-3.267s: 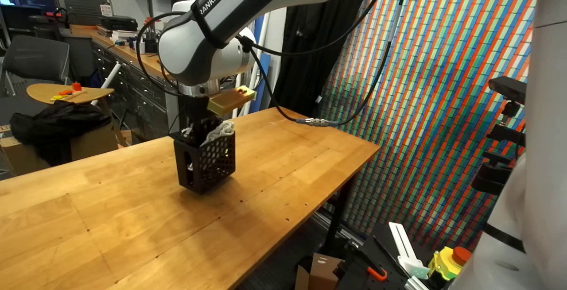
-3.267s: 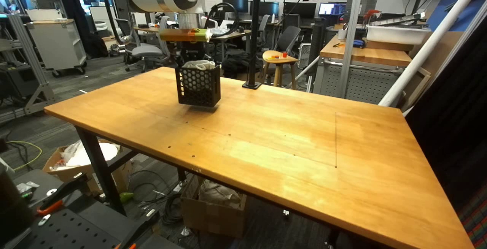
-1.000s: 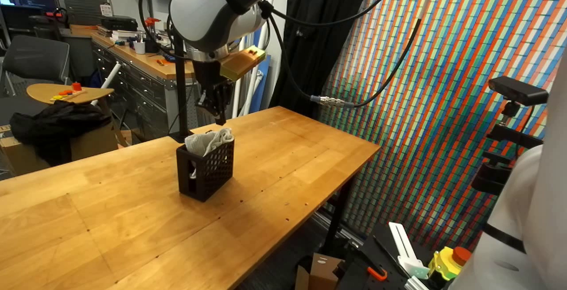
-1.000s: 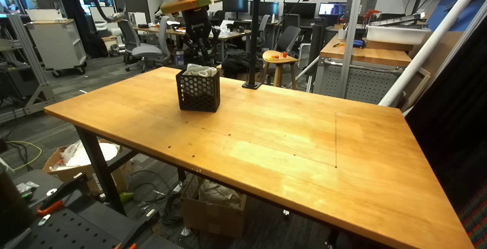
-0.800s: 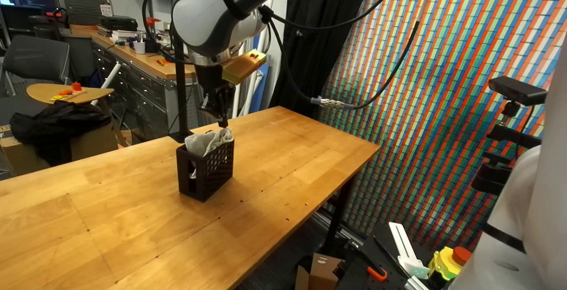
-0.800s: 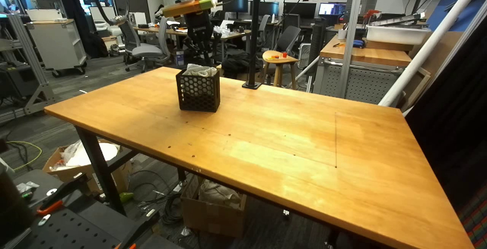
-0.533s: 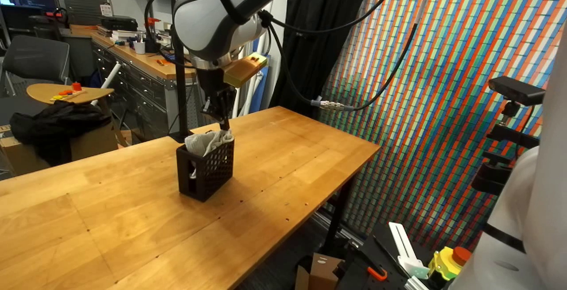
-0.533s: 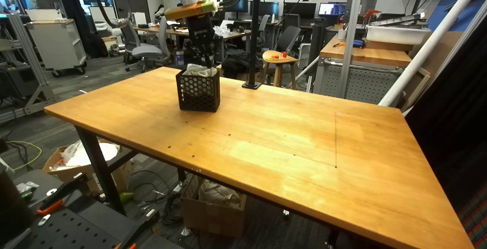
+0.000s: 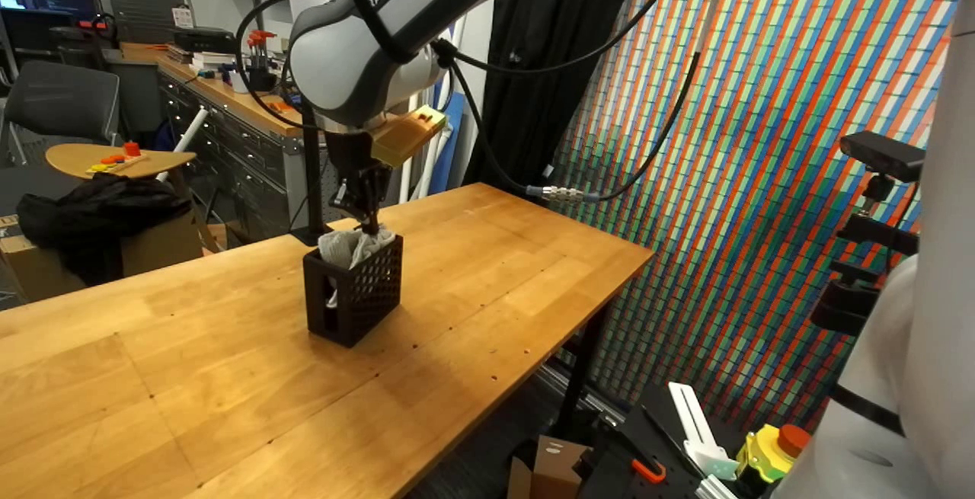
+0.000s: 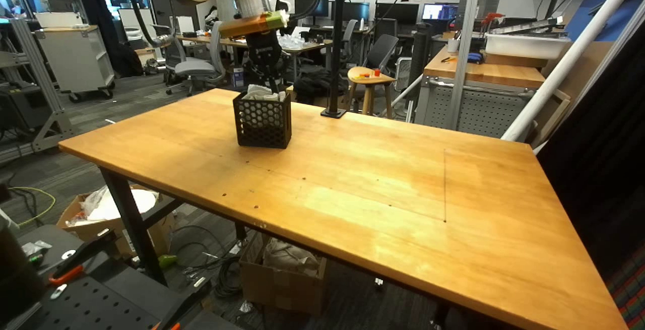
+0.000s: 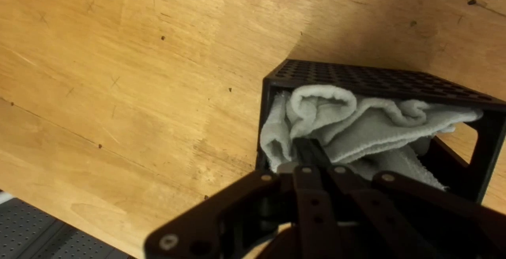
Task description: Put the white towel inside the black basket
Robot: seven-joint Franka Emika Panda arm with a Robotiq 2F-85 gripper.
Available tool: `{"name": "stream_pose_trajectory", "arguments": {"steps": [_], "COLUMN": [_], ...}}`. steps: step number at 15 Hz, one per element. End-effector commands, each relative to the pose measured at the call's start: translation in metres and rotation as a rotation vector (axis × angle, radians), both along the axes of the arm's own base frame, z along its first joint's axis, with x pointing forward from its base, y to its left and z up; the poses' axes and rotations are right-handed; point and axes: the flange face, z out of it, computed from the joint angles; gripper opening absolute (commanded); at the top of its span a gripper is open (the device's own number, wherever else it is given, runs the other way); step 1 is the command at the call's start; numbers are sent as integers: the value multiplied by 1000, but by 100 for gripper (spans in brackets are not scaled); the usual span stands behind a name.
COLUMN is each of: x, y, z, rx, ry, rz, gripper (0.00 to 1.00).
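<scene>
Towel [image 11: 371, 132] bunched in basket [image 9: 350, 307]; gripper [image 11: 308, 144] fully narrowed at basket's mouth. Step: probably tucking; next: press deeper, withdraw.

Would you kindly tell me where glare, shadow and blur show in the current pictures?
In an exterior view, pale glare on the rectangular brown wooden tabletop; in the wrist view, a soft shadow beside the black rectangular honeycomb-walled basket, and blurred nearest links on the black two-fingered gripper.
</scene>
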Motion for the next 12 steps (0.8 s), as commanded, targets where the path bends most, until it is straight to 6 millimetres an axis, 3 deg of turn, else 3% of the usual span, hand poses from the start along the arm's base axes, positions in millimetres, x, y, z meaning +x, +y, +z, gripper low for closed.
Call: {"name": "stream_pose_trajectory", "arguments": {"steps": [1, 7, 12], "x": [6, 7, 10], "y": [9, 14, 17], "z": [-4, -19, -53], "rx": [31, 48, 109], "ry": [-28, -17, 34], "rz": [10, 14, 10], "gripper": [2, 2, 2]}}
